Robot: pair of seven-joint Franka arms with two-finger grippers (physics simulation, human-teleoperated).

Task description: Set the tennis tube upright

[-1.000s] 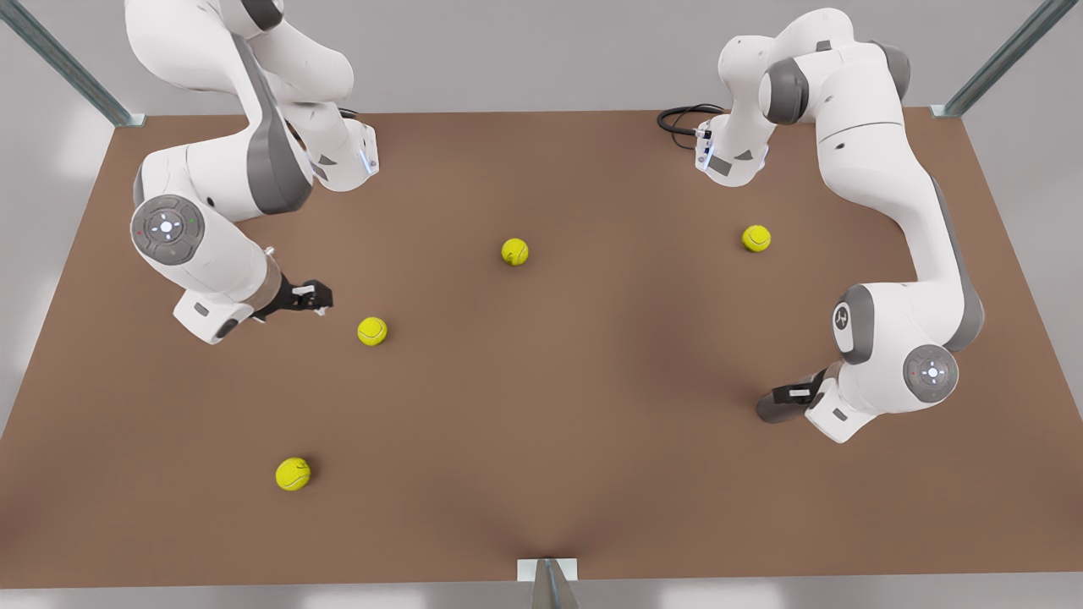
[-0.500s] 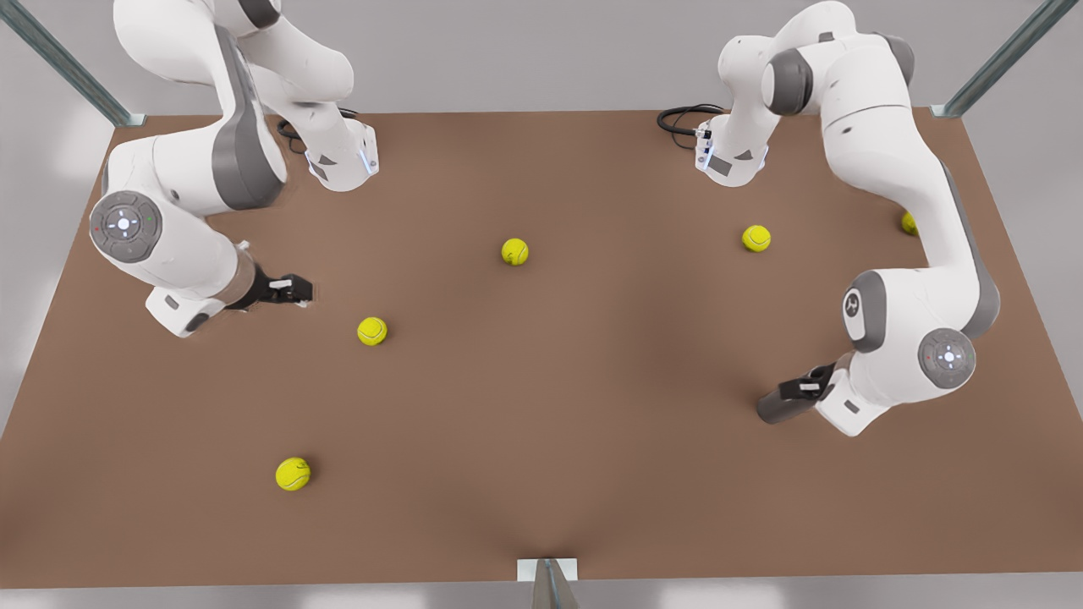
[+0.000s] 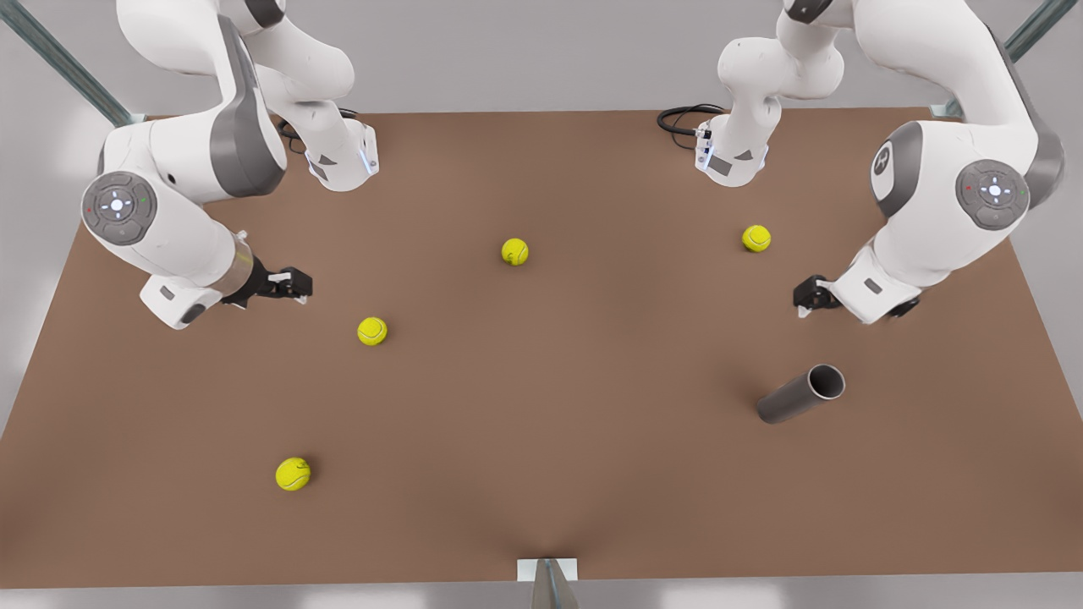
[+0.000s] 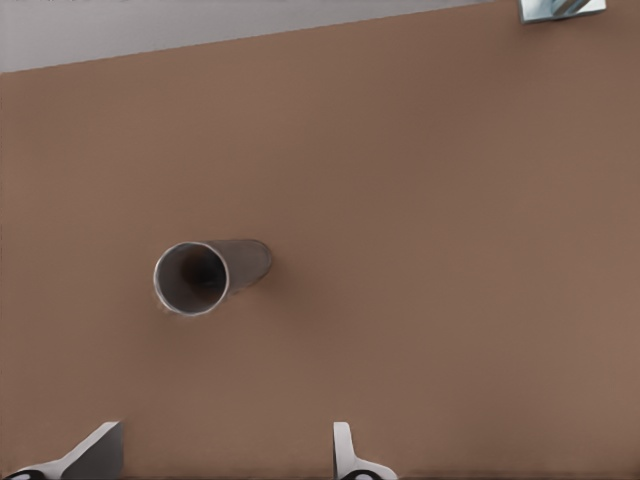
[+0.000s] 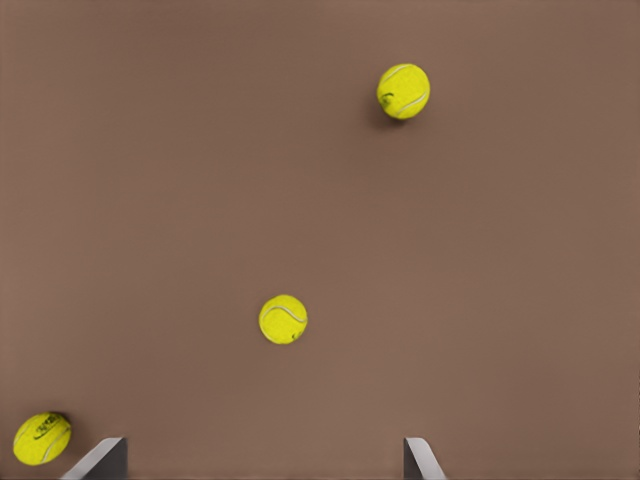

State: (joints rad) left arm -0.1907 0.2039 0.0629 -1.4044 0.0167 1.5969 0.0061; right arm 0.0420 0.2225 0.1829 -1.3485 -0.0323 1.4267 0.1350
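Tennis tube: the grey tennis tube (image 3: 800, 393) is standing upright on the brown table (image 3: 541, 474), toward the front view's right, with its open end (image 4: 190, 278) facing up toward the left wrist camera; nothing is touching it.
Left tool: the left tool (image 3: 804, 296) is hanging above the table on the front view's right, a little farther back than the tube and apart from it; its two fingertips (image 4: 345, 455) are standing wide apart and gripping nothing.
Right tool: the right tool (image 3: 296, 284) is hovering over the table on the front view's left, near one tennis ball (image 3: 371, 331) without touching it; its fingertips (image 5: 100, 458) are spread wide and holding nothing.
Tennis balls: four yellow-green balls are resting on the table, the one near the right tool, a second (image 3: 514, 251) around the middle toward the back, a third (image 3: 756, 238) toward the back on the front view's right, and a fourth (image 3: 293, 474) toward the front on the front view's left; all are sitting well apart from the tube.
Cable: a black cable (image 3: 681, 118) is looping at the back edge of the table.
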